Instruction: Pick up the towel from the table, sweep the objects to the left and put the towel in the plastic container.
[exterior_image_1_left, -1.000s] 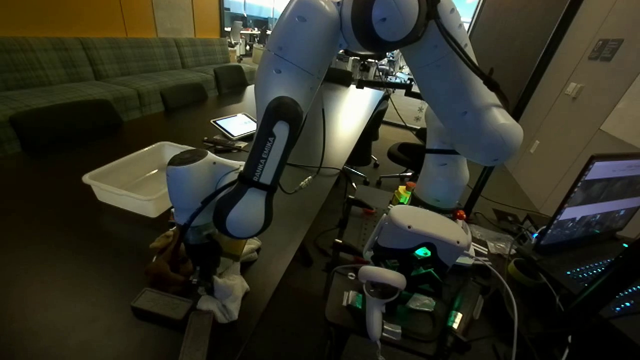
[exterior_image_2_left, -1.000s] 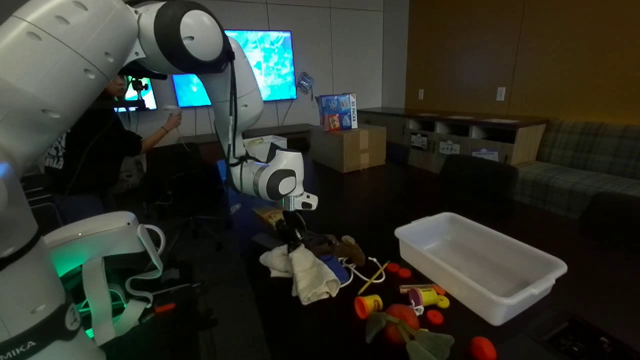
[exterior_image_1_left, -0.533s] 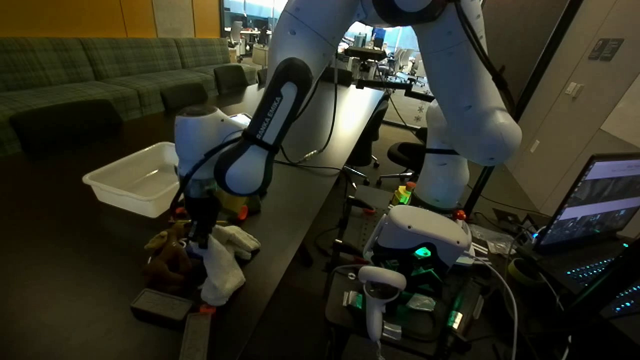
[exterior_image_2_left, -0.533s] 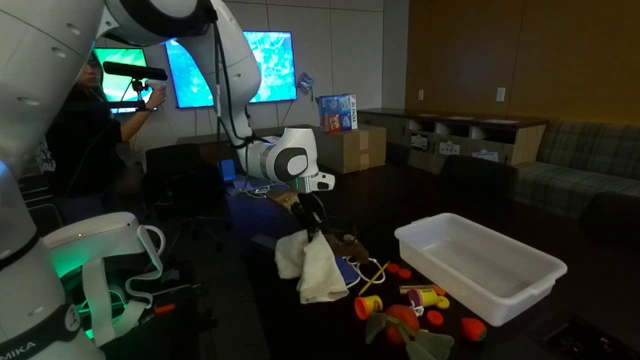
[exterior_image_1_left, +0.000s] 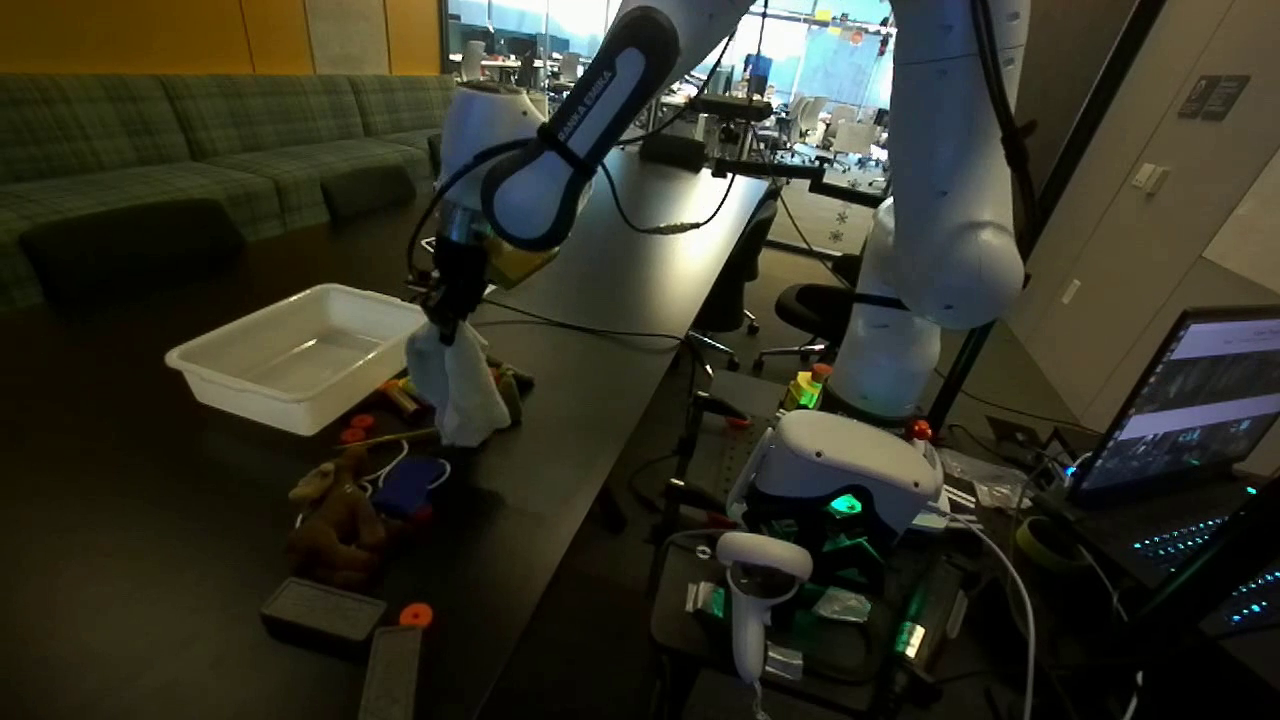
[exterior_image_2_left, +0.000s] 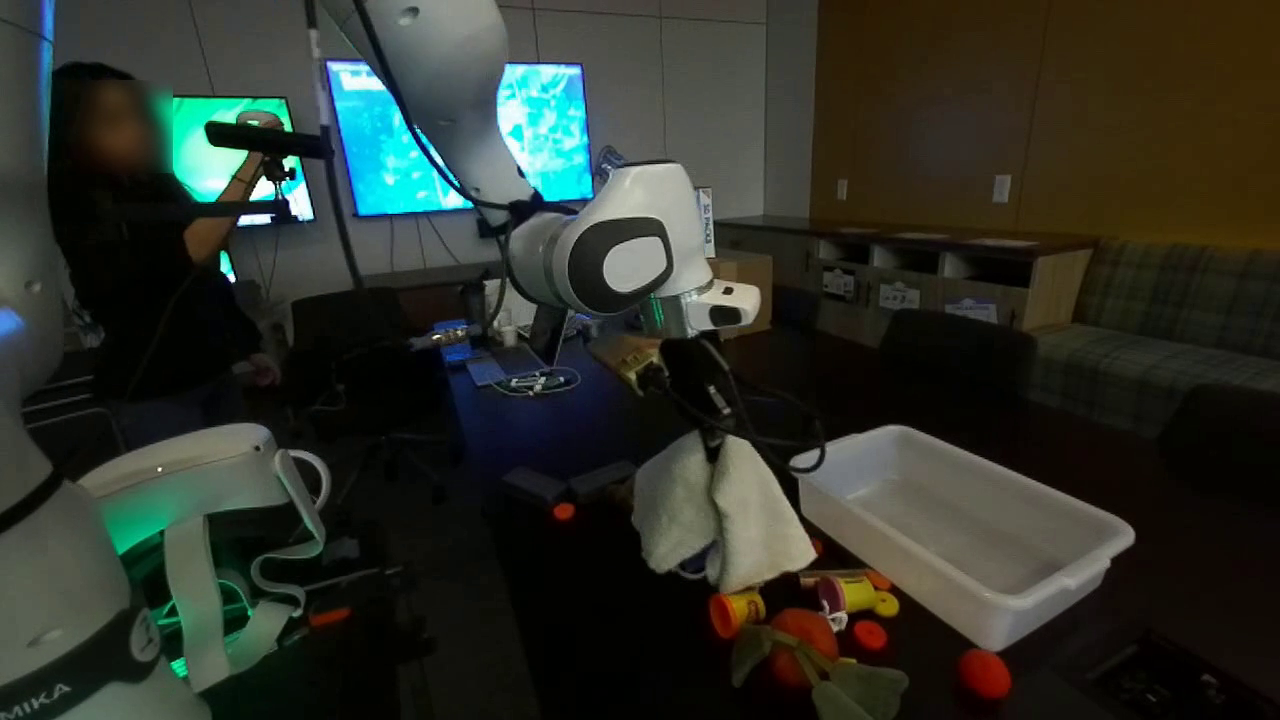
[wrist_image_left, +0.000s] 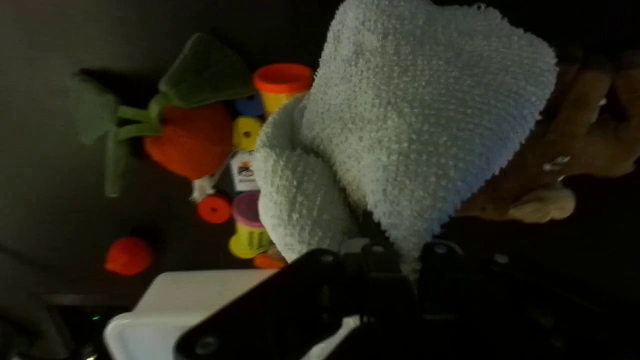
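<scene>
My gripper (wrist_image_left: 409, 265) is shut on the white towel (wrist_image_left: 430, 100), pinching it near its middle so that two folds hang down. In both exterior views the towel (exterior_image_2_left: 755, 520) hangs above the black table (exterior_image_1_left: 150, 560), close beside the white plastic container (exterior_image_2_left: 900, 555). Whether its lower edge touches anything beneath cannot be told. The objects lie mostly along the container's side: an orange-and-yellow cup (exterior_image_2_left: 737, 612), a yellow cup with a purple lid (wrist_image_left: 247, 225), a red disc (exterior_image_2_left: 870, 635), a red ball (exterior_image_2_left: 985, 674) and an orange plush with green leaves (wrist_image_left: 190, 142). Inside, the container shows nothing.
A brown plush animal (exterior_image_1_left: 335, 530) and a blue pouch (exterior_image_1_left: 410, 487) with white cord lie on the table, near two dark blocks (exterior_image_1_left: 323, 610) and an orange ring (exterior_image_1_left: 416, 615). A cable (exterior_image_1_left: 590, 328) crosses the tabletop. The table's edge runs along the robot's side.
The gripper has risen with the towel and moved towards the container's side. The blue pouch, brown plush and orange ring have come into fuller view where the towel was.
</scene>
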